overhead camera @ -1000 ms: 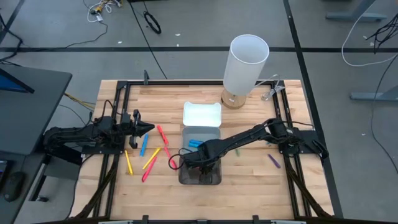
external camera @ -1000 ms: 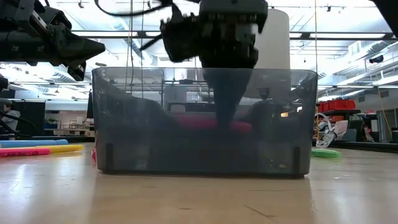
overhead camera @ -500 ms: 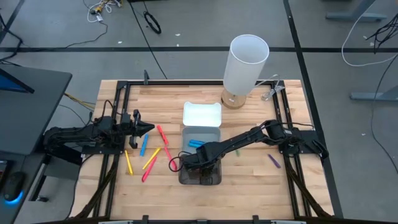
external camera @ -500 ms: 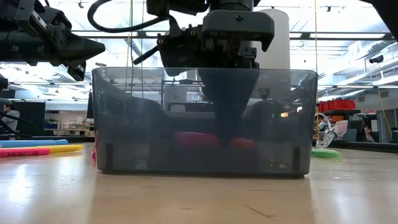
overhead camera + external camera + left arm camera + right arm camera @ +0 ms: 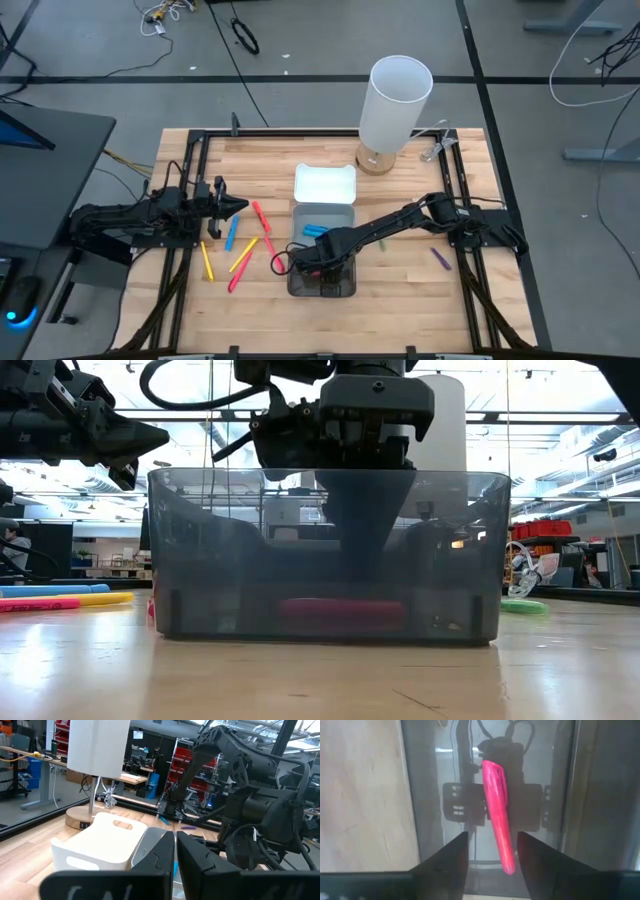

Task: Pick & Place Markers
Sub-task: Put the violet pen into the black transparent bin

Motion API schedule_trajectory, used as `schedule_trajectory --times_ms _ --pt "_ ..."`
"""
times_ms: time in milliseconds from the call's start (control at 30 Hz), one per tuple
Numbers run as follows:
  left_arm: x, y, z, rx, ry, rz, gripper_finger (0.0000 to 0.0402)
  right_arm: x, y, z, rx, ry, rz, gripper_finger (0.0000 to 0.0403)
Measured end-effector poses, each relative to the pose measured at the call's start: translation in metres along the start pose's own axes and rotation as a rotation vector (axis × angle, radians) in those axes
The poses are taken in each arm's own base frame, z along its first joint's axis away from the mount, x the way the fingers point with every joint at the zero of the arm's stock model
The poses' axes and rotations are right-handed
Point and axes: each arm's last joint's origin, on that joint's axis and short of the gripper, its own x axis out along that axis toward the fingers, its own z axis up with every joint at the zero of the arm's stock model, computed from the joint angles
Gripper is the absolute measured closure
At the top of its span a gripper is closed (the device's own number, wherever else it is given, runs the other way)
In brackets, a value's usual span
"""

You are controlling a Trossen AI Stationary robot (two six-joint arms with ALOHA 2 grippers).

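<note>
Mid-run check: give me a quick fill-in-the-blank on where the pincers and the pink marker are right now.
1. The pink marker lies on the floor of the ____ bin.
2. The right pincer hangs over that marker with its fingers ____.
3. The left pincer waits with its fingers ____.
4. The white tray sits between the bin and the ____ cylinder.

Missing words: grey; open; shut; white

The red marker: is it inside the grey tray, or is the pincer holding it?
Inside: the red marker lies flat on the grey tray floor, between the right pincer's open fingers, touching neither.
</note>
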Motion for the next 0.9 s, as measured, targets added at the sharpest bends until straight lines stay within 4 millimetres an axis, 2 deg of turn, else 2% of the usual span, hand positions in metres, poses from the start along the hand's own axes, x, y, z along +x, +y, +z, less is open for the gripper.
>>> schedule_trajectory --times_ms 267,667,900 --pt "0.000 0.000 0.000 0.000 0.000 0.000 0.0378 -0.009 0.001 -0.002 -0.001 -0.004 0.013 0.0191" --pt "0.000 0.000 0.000 0.000 0.000 0.000 0.0378 -0.081 0.005 -0.012 0.010 -0.158 0.060 0.0193" --pt "0.000 0.000 0.000 0.000 0.000 0.000 0.0378 -0.111 0.001 -0.021 0.056 -0.202 0.075 0.0193"
